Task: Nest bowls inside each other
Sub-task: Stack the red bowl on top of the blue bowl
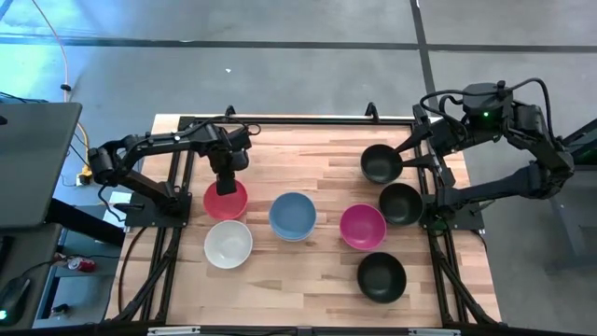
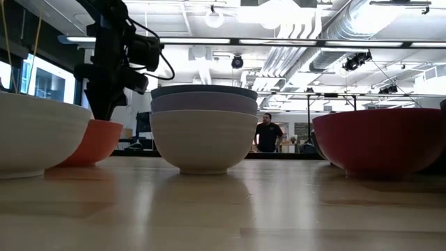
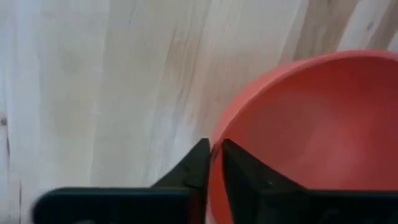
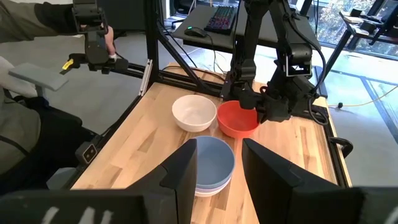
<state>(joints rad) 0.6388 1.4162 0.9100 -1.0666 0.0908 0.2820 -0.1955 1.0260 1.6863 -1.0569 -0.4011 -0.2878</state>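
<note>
My left gripper (image 1: 224, 183) (image 3: 214, 155) comes down on the far rim of the red-pink bowl (image 1: 226, 199) (image 2: 94, 143), which stands at the table's left. Just nearer sits a white bowl (image 1: 229, 243). At mid-table a blue bowl (image 1: 293, 215) tops a stack; the low view shows lavender and white bowls under it (image 2: 203, 125). A magenta bowl (image 1: 362, 226) and three black bowls (image 1: 381, 163), (image 1: 399, 203), (image 1: 381, 276) stand on the right. My right gripper (image 1: 410, 154) (image 4: 219, 146) is open, raised by the far black bowl, touching nothing. My left gripper pinches the red-pink bowl's far rim (image 3: 216, 163) from above, pointing down, with one finger (image 3: 245, 171) inside the bowl and the other (image 3: 198, 165) outside. In the low view the bowl's base appears to rest on the table.
Bare wood lies along the table's near edge and at its far middle. The arms' black frames (image 1: 163, 210) (image 1: 438, 219) line the left and right edges. A person's hand with a controller (image 4: 93, 37) shows beyond the table, and another person (image 2: 267, 132) stands far back.
</note>
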